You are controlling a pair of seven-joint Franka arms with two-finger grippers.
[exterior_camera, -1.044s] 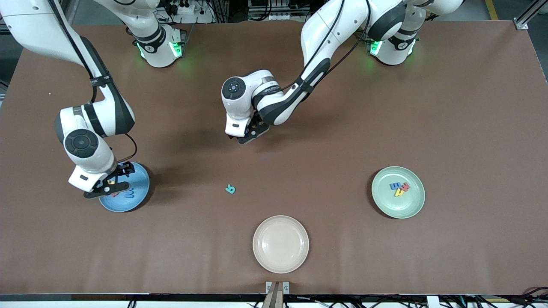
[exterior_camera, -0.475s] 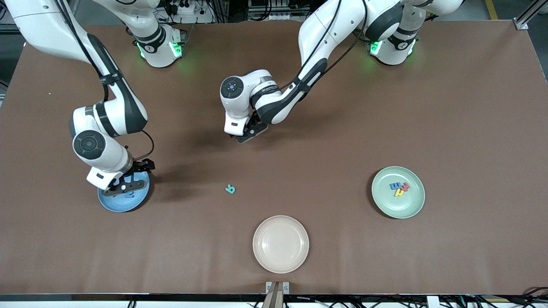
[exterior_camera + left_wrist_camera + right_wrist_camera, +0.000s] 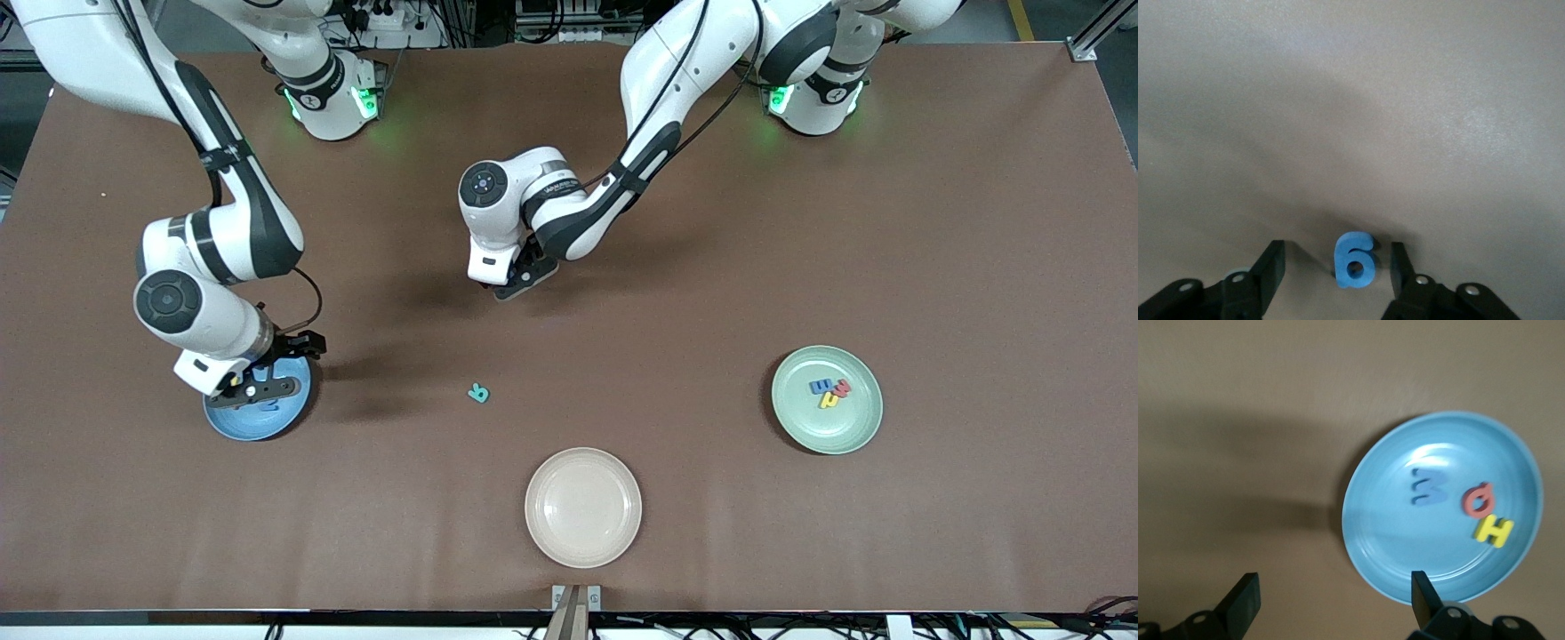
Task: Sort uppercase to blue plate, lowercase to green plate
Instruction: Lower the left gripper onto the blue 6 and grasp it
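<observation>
right now the blue g [image 3: 1354, 261] lies flat on the table [image 3: 693, 293] between the fingers of my left pincer [image 3: 1338, 277], which stand apart on either side of it with a gap showing on both sides, so i judge this the grasping step for the last lowercase letter. the next move, as i read it, calls for the fingers to meet on the foam evenly and lift it straight, then carry it toward the left arm's end of the table to the green plate [image 3: 805, 422]. that plate holds a blue m [image 3: 820, 386], a red w [image 3: 839, 387] and a yellow n [image 3: 829, 400], bunched together. my right pincer [image 3: 258, 378] hangs over the blue plate [image 3: 236, 427], fingers wide apart and holding nothing; in that plate i see a blue W [image 3: 1429, 486], a red Q [image 3: 1479, 500] and a yellow H [image 3: 1493, 531]. the teal R [image 3: 479, 392] lies alone on the table between the two plates, not yet sorted. a cream plate [image 3: 582, 551], nearer the front camera, is bare.
</observation>
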